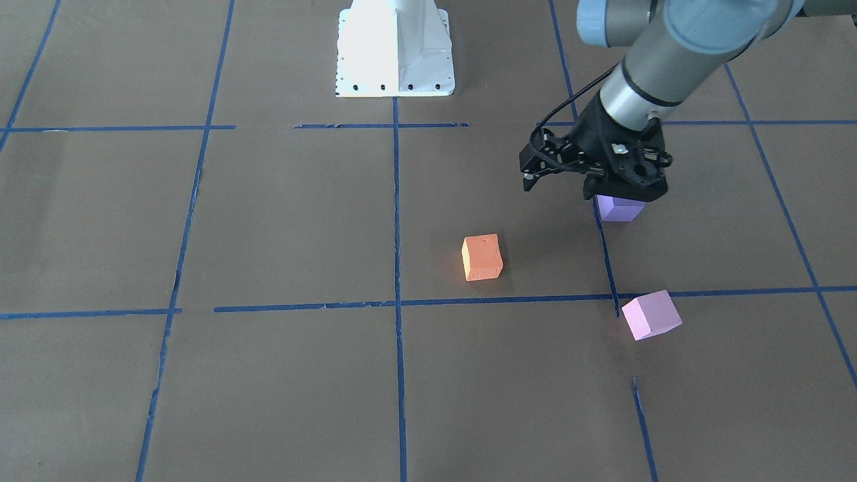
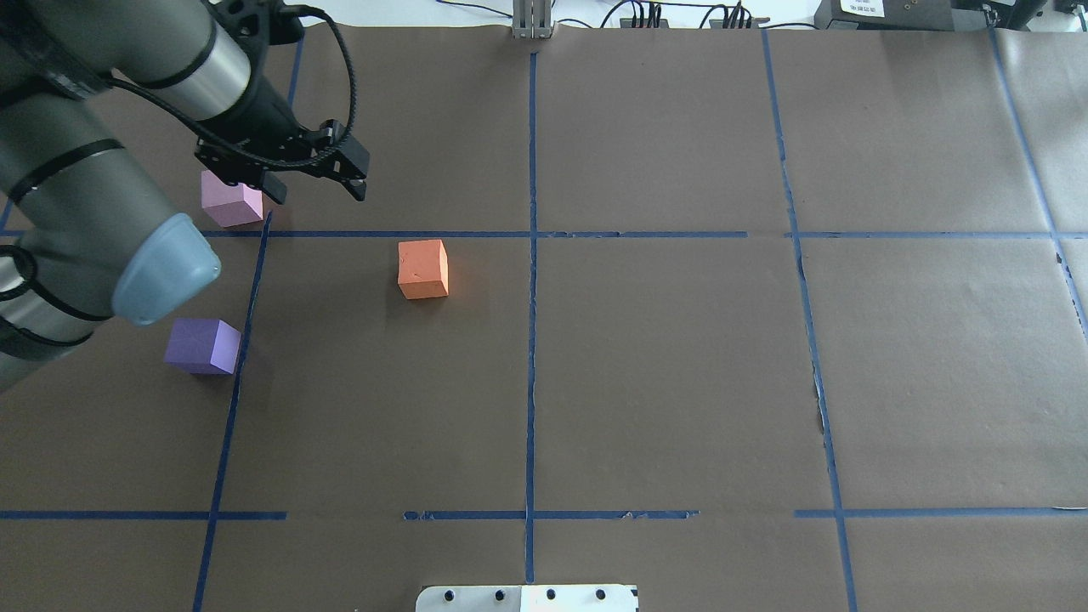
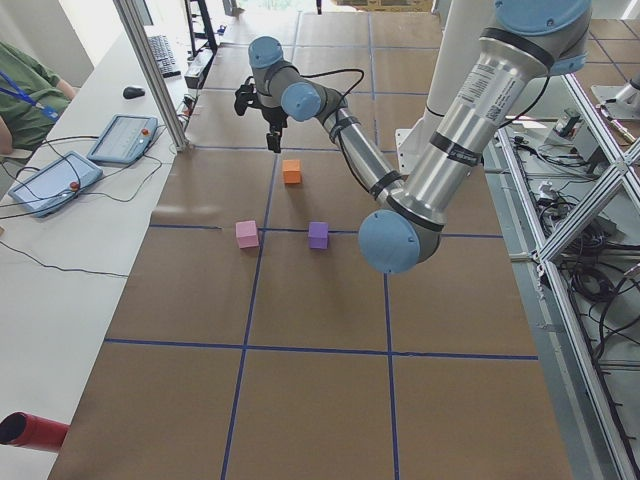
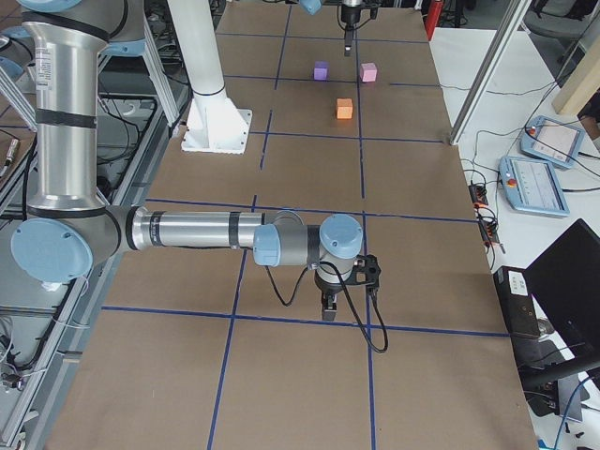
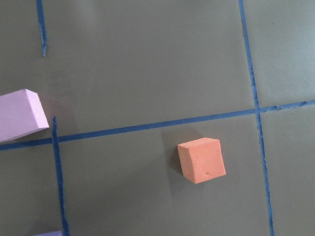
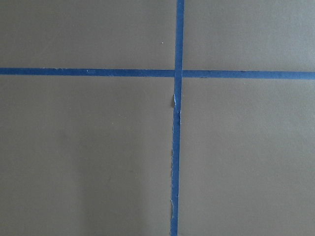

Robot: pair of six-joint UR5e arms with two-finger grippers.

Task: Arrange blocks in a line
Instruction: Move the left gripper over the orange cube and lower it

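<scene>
**Overhead view.** The left pincer (image 2: 274,191) hangs above the table (image 2: 680,382) and carries nothing. Two dark tips show, so its fingers read as wide open. The pink block (image 2: 231,200) lies just beside it on its outboard side. The orange block (image 2: 422,269) lies inboard of it, towards the table centre. The purple block (image 2: 202,346) lies behind it, towards the robot base. The three blocks form a triangle, so no line exists yet.

**Front-facing view.** The pincer body partly covers the purple block (overlap caused by its height, not contact).

**Left wrist view.** No fingers show. The orange block sits lower right of centre, the pink block is cut by the left edge, and a purple sliver shows at the bottom edge. The raised pose probably serves to keep all three blocks in sight while the first pick is chosen.

**Right side view.** The right pincer (image 4: 328,307) points down well above the table, well apart from every block. It is wide open. It is probably parked there to leave the work area free.

**Right wrist view.** Only a tape cross (image 6: 177,73) shows beneath it.
</scene>
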